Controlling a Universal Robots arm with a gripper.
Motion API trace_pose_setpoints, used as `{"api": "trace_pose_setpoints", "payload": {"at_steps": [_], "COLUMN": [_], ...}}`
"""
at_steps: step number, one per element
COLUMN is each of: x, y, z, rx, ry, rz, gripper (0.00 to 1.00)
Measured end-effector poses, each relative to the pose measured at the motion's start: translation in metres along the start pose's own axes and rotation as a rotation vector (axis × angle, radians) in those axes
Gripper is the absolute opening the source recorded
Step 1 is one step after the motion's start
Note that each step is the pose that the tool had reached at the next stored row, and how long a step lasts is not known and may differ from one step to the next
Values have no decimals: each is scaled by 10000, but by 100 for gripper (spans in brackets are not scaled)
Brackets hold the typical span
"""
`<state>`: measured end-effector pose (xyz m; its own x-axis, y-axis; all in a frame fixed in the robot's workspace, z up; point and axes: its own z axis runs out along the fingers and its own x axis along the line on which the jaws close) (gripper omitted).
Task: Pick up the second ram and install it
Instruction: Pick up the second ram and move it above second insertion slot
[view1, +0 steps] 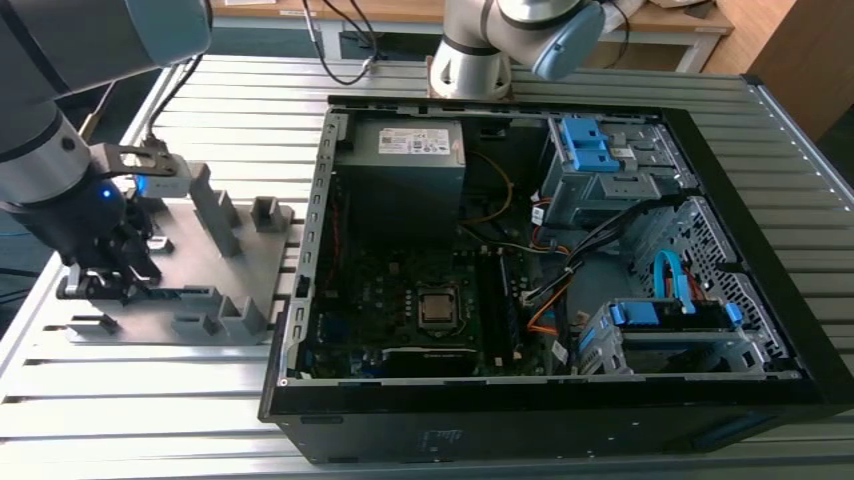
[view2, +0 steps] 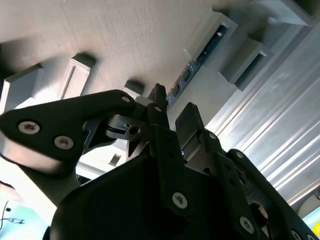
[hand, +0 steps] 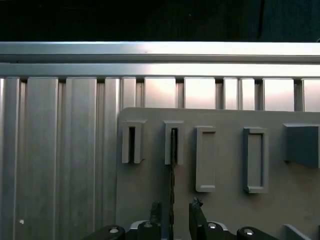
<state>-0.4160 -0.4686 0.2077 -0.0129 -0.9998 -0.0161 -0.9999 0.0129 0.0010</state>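
While the gripper (view1: 96, 283) hangs low over the grey holder plate (view1: 260, 262), which lies on the slatted metal table (view1: 160, 400) just beside the open computer case (view1: 534, 398) at the exterior view's left, its fingers (hand: 156, 212) stand narrowly apart. The second ram (hand: 172, 172) stands on edge between them with a sliver of gap on either side, so nothing is clamped. Its far end sits in a slotted block (hand: 179, 145) along the plate's edge, second from the corner.
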Motion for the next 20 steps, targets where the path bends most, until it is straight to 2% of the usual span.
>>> {"api": "trace_pose_setpoints", "payload": {"at_steps": [8, 14, 16, 17, 19, 20], "x": [5, 6, 5, 5, 5, 5], "y": [0, 0, 0, 0, 0, 0], "z": [140, 145, 147, 148, 149, 149], "rx": [-1, -3, -2, -1, -2, -2], "ry": [-12, -11, -11, -12, -11, -11], "rz": [-1, -1, 0, -1, -1, -1], "gripper": [36, 36, 28, 28, 16, 16]}}
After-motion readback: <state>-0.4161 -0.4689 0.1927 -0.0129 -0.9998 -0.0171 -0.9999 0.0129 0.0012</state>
